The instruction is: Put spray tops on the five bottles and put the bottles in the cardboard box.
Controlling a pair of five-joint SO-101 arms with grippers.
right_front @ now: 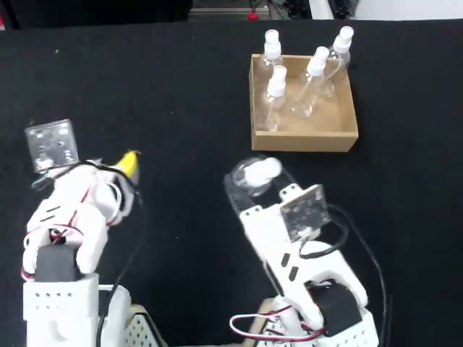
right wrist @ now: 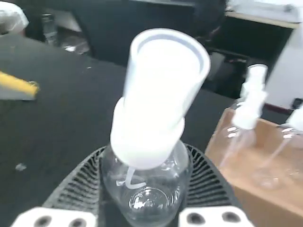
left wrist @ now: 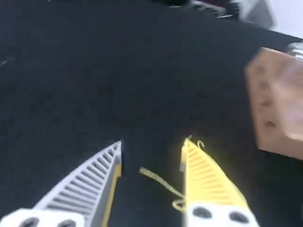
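Sitting inside the right pincer (right wrist: 144,161), 1 capped bottle (right wrist: 156,94), near the cardboard box (right_front: 304,139).

Your table (right_front: 145,94) lies under matte black cloth, evenly lit, with no hard shadows. Past its far edge in the high view you get a narrow strip of tangled cables (right_front: 293,9), a small red item (right_front: 252,14) among them, and a white surface (right_front: 405,9) at the corner. In the right wrist view there is dark furniture (right wrist: 156,23) behind the table, a pale ledge (right wrist: 265,18) and a white wall (right wrist: 294,71).
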